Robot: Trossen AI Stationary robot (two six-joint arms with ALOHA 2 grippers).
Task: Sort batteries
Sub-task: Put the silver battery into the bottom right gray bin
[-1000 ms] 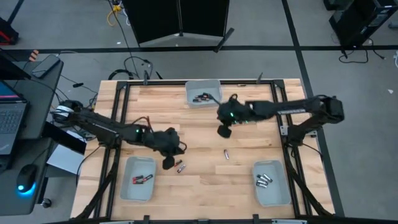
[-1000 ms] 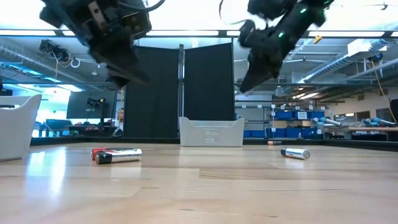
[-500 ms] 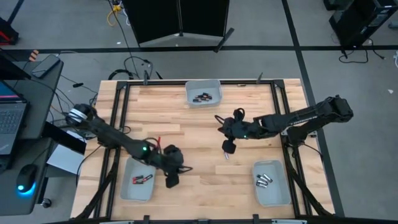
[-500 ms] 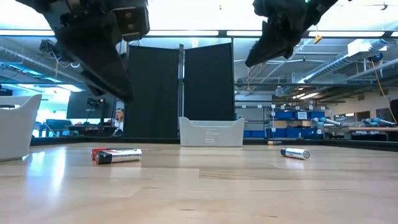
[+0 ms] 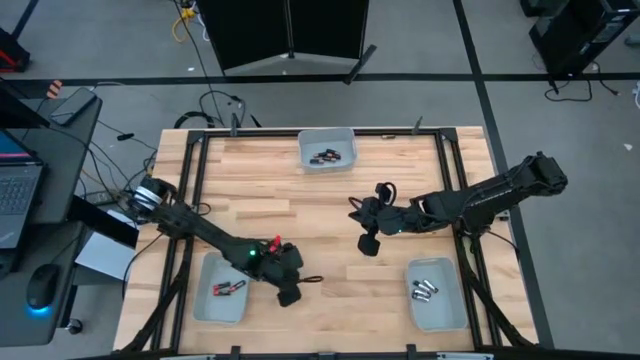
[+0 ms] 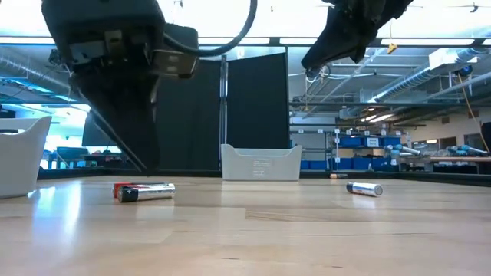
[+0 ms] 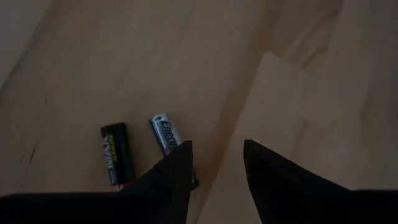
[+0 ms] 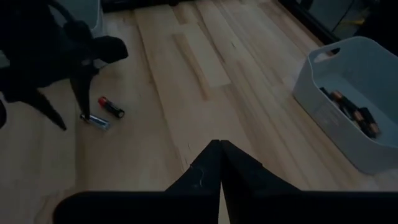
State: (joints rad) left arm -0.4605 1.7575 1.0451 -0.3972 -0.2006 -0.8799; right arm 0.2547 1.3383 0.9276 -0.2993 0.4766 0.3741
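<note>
With jaws released, left gripper (image 7: 214,163) hovers over silver-grey cylindrical battery (image 7: 166,132) to straddle it; right gripper (image 8: 220,163) clenched, empty, above wooden counter (image 5: 330,200).

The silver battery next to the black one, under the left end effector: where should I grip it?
Grip the silver battery across the middle of its barrel, coming straight down. It lies flat on the table, with a narrow gap to the black battery, so one finger must slip between them. The left end effector is open, beside it.

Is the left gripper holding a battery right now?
No: the left wrist view shows the left gripper open and empty, with two batteries lying on the table beside it.
</note>
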